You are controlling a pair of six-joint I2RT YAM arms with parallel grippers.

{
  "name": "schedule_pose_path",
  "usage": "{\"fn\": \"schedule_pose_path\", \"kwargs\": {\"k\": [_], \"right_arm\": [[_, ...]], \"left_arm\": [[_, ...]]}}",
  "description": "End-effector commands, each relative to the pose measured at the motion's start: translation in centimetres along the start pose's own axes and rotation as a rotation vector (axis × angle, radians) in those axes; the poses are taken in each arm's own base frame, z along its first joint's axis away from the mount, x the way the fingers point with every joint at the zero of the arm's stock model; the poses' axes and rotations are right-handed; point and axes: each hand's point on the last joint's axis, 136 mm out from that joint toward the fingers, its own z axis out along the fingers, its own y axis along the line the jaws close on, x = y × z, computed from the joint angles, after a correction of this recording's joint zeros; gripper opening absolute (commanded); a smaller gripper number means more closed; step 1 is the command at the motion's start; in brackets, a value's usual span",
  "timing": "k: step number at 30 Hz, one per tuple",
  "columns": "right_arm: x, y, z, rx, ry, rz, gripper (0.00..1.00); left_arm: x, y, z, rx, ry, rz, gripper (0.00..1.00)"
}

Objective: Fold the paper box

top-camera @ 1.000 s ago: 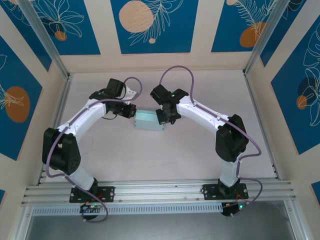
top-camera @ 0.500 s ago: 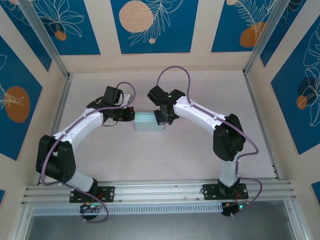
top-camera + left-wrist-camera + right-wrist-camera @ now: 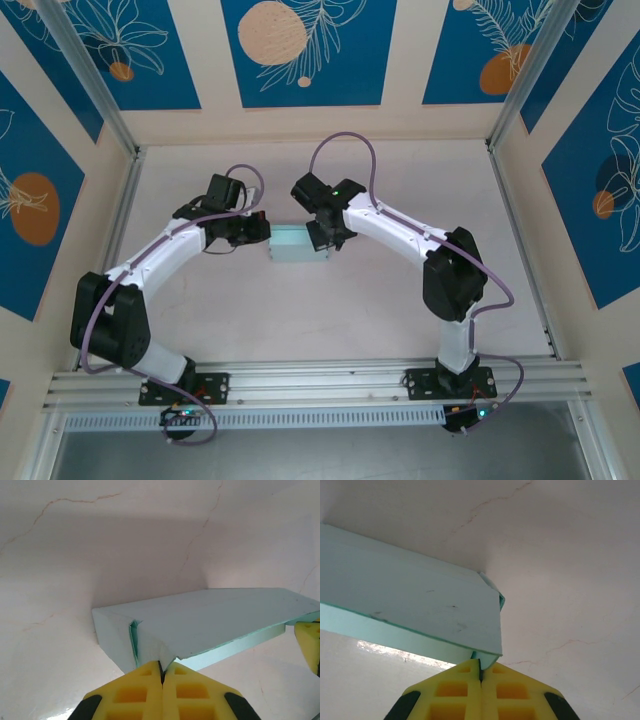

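The left gripper (image 3: 262,229) and right gripper (image 3: 322,238), both with pads pressed together, butt against opposite ends of the paper box (image 3: 293,243) on the table (image 3: 300,310). The left has shifted slightly, the right hardly at all, probably tucking the end flaps.

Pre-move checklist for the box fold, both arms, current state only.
1. Left end effector shut, tips against one end of the paper box: ok.
2. Right end effector shut, tips at the opposite end: ok.
3. Card actually pinched in either grip: cannot tell.
4. Top panel flat and uncrushed: ok.
5. Left-side end flap flush: not ok, a fold gapes beside the tips.
6. Right-side end flap flush: not ok, a corner pokes out past the panel.
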Motion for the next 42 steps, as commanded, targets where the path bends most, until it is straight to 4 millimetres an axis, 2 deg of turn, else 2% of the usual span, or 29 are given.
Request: {"fn": "schedule_pose_path", "kwargs": {"k": [1, 14, 25, 34, 35, 40, 42], "right_arm": [[0.8, 1.1, 0.7, -0.012, 0.042, -0.028, 0.0], [0.9, 1.2, 0.8, -0.015, 0.045, -0.029, 0.0], [1.3, 1.2, 1.4, -0.012, 0.06, -0.022, 0.0], [1.7, 1.6, 1.1, -0.014, 0.06, -0.029, 0.0], [1.7, 1.7, 0.8, -0.016, 0.056, -0.031, 0.03], [0.9, 2.1, -1.7, -0.04, 0.006, -0.033, 0.32], [0.5, 2.3, -3.0, -0.061, -0.023, -0.033, 0.39]], "left_arm": [[0.3, -1.4, -0.2, 0.062, 0.01, -0.008, 0.0], [1.3, 2.5, 1.0, -0.12, 0.041, 0.078, 0.0], [3.5, 4.2, 3.1, -0.124, 0.076, 0.061, 0.0], [4.9, 5.4, 3.5, -0.151, 0.08, 0.075, 0.0], [4.9, 5.5, 3.4, -0.153, 0.074, 0.076, 0.0], [4.3, 5.3, 2.9, -0.154, 0.036, 0.086, 0.0], [4.3, 5.2, 2.8, -0.153, 0.034, 0.088, 0.0]]}}
